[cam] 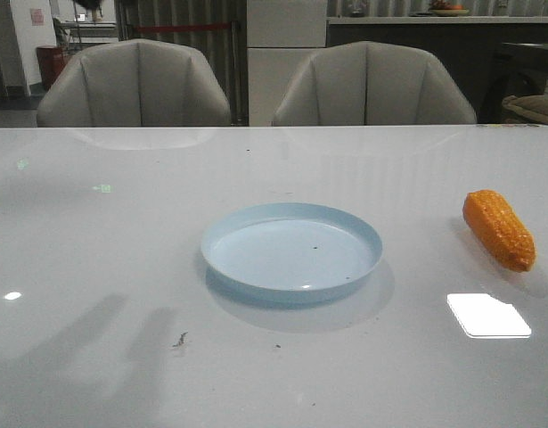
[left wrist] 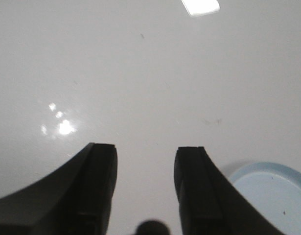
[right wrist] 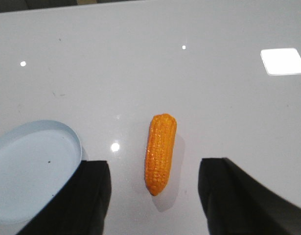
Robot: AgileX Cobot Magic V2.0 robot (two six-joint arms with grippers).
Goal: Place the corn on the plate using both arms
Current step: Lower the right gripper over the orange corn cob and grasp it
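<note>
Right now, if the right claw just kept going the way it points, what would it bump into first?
Most likely the corn: it lies on the table well beyond the right gripper's open jaws. Depth is hard to judge.

Left gripper (left wrist: 145, 188) jaws apart, holding nothing. Right gripper (right wrist: 155, 196) jaws spread wide, holding nothing.

Dim, soft focus; table (cam: 95, 267) glare patches.

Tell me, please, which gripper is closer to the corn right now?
The right. The right gripper is open with the corn lying well beyond its fingers. The left gripper, also open, hangs over bare table beside the plate.
</note>
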